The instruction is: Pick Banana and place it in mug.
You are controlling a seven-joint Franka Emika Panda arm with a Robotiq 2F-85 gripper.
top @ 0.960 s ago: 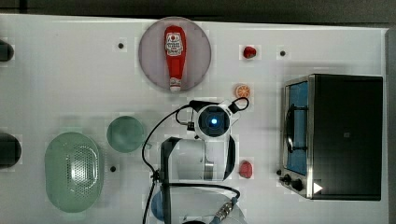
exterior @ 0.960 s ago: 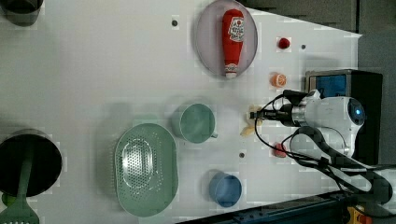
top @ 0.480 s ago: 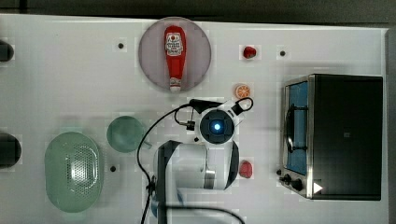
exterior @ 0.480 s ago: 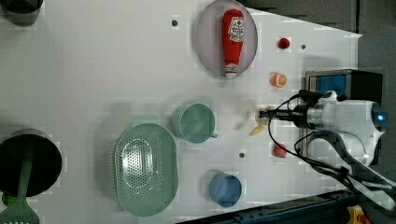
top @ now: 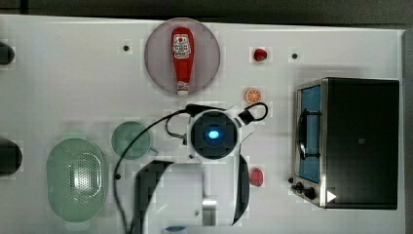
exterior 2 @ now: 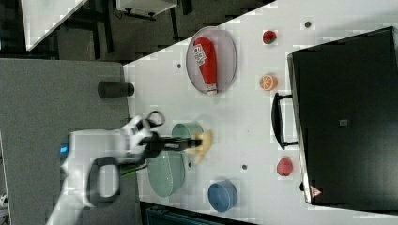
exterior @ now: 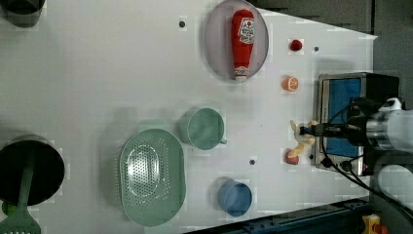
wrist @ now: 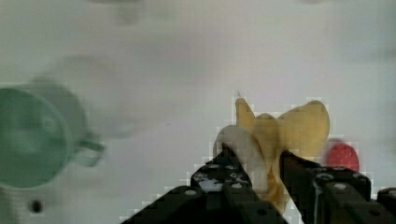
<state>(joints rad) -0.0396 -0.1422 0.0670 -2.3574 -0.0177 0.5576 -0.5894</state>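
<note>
The gripper [wrist: 261, 175] is pinching the banana [wrist: 280, 140], its two black fingers pressed against the peeled fruit's sides. Compared with a second ago, the arm has pulled up and back: in the left view the banana [exterior: 303, 139] was just beside the mug [exterior: 203, 128], and now hangs further toward the left view's right, near the small red fruit [exterior: 292, 156] and the toaster oven [exterior: 343, 119]. That suggests the pick is done and the carry to the mug is what remains. In the right view the banana [exterior 2: 202, 143] hangs clear of the table, just by the mug's rim [exterior 2: 187, 130]. Open white tabletop lies between fruit and mug; the green perforated basket [exterior: 152, 178] and blue cup [exterior: 234, 198] sit beside that path, not across it.
</note>
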